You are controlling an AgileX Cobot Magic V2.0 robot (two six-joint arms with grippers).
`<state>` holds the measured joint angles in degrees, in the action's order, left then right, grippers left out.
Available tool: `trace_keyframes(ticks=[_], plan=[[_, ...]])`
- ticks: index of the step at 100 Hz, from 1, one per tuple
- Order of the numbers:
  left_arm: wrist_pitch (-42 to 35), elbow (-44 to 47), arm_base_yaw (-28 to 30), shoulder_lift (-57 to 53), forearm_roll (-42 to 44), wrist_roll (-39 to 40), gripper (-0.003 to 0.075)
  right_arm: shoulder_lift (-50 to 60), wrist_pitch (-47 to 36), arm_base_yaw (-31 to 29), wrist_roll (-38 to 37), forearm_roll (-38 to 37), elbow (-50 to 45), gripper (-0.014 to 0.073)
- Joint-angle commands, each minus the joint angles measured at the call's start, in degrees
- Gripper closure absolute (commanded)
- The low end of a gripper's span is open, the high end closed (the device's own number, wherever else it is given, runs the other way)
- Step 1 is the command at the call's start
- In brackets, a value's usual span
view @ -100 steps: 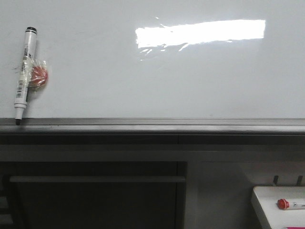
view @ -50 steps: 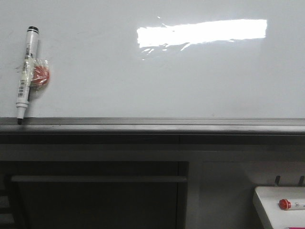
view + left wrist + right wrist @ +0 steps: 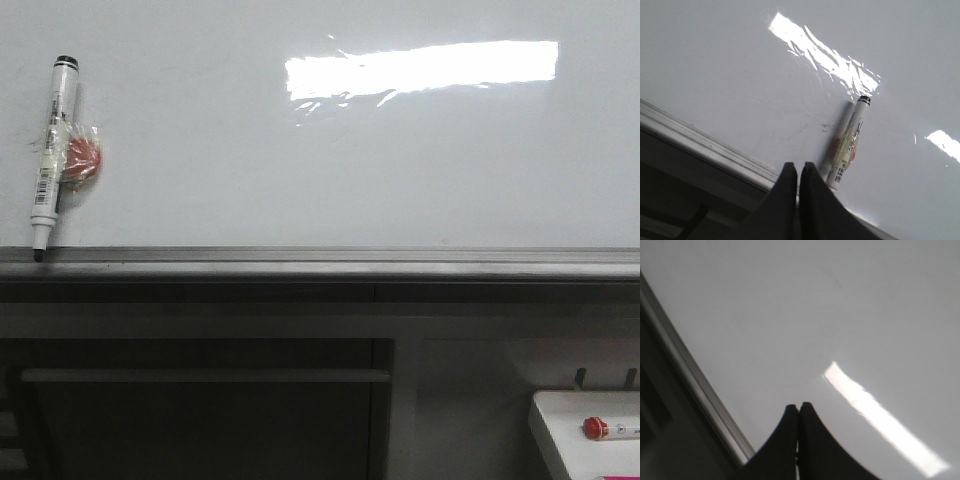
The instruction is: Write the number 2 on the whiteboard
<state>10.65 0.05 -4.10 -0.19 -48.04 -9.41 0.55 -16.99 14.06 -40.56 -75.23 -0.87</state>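
The whiteboard (image 3: 330, 160) fills the upper front view, glossy white with a bright glare and a grey metal ledge (image 3: 320, 262) below. No number 2 shows on it. A white marker (image 3: 52, 155) with a black tip stands on the ledge at the far left, leaning on the board beside a red round magnet (image 3: 82, 161). The marker also shows in the left wrist view (image 3: 847, 145). My left gripper (image 3: 799, 167) is shut and empty, just short of the marker's lower end. My right gripper (image 3: 799, 407) is shut and empty, facing bare board (image 3: 815, 315). Neither gripper shows in the front view.
A small white tray (image 3: 590, 430) with a red-capped marker (image 3: 610, 428) sits at the lower right, below the ledge. A dark frame with a horizontal bar (image 3: 200, 375) runs under the board. The ledge also shows in the right wrist view (image 3: 700, 390).
The front view has shifted very slightly sideways and back. The marker, magnet and tray stay where they were.
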Motion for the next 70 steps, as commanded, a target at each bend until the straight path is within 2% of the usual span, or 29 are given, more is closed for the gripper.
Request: trace_keyframes(ticks=[1,9,18,26,42,49,61,70], plan=[[-3.02,0.60,0.23,-1.63,-0.99,0.46,0.0741,1.10,1.88,-0.36,-11.61,20.54,-1.25,0.0657],[-2.92,0.60,0.23,-1.63,-0.99,0.46,0.0741,1.10,9.08,-0.36,-14.42,34.81,-1.25,0.0657],[-2.92,0.60,0.23,-1.63,-0.99,0.46,0.0741,1.10,17.39,-0.36,-14.42,40.36,-1.25,0.0657],[-2.92,0.60,0.23,-1.63,-0.99,0.46,0.0741,1.10,18.34,-0.36,-14.64,44.29,-1.25,0.0657],[-2.92,0.60,0.23,-1.63,-1.59,0.46,0.0741,1.10,9.91,-0.36,-14.64,45.43,-1.25,0.0657],[-2.92,0.60,0.23,-1.63,-5.42,0.46,0.0741,1.10,6.57,-0.36,-14.64,45.43,-1.25,0.0657],[-2.80,0.60,0.23,-1.63,-14.97,0.46,0.0741,1.10,7.46,-0.36,-14.64,47.76,-1.03,0.0652],[-2.49,0.48,0.23,-1.63,-17.79,0.46,0.0741,1.10,10.36,-0.36,-14.64,50.55,0.19,0.0619]])
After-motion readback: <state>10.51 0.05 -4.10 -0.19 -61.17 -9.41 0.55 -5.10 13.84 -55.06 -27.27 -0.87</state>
